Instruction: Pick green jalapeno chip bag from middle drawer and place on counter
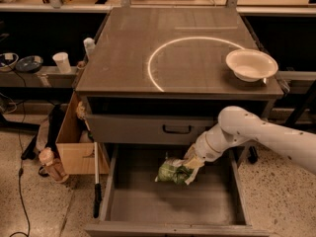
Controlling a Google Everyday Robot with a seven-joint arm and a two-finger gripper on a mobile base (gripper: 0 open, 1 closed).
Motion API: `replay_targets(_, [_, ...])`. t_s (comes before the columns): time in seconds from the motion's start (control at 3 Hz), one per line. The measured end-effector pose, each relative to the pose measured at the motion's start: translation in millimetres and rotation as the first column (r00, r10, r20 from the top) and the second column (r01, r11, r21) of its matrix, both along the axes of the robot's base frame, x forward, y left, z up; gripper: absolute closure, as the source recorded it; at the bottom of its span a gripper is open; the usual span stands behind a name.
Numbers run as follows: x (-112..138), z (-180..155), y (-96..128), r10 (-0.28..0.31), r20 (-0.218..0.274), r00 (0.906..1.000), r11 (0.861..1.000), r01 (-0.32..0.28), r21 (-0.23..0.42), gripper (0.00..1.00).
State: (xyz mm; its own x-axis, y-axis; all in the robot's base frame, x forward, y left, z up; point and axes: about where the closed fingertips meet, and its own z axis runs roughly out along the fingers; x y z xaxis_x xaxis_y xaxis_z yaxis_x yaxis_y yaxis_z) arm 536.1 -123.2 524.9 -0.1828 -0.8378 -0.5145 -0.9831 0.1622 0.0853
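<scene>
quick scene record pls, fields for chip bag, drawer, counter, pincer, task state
chip bag: green, crumpled, in the drawer, towards its back
drawer: lower one, pulled open, grey floor showing
counter: holds a white bowl near the right edge of the view; chip bag not on it
pincer: down in the drawer, at the chip bag's upper right corner
task state: chip bag not yet on the counter
</scene>
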Motion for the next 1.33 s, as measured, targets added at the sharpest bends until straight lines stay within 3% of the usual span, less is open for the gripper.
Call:
replay_targets(0.67, [-83,73,-15,-0.038,0.023,0.9990,0.999,0.037,0.012,1.00])
replay_targets(1.0, [-155,122,2,-0.036,0.018,0.9992,0.999,0.035,0.041,1.00])
replay_targets(1.33, [-201,190,12,-0.044,0.076,0.9961,0.999,0.043,0.019,1.00])
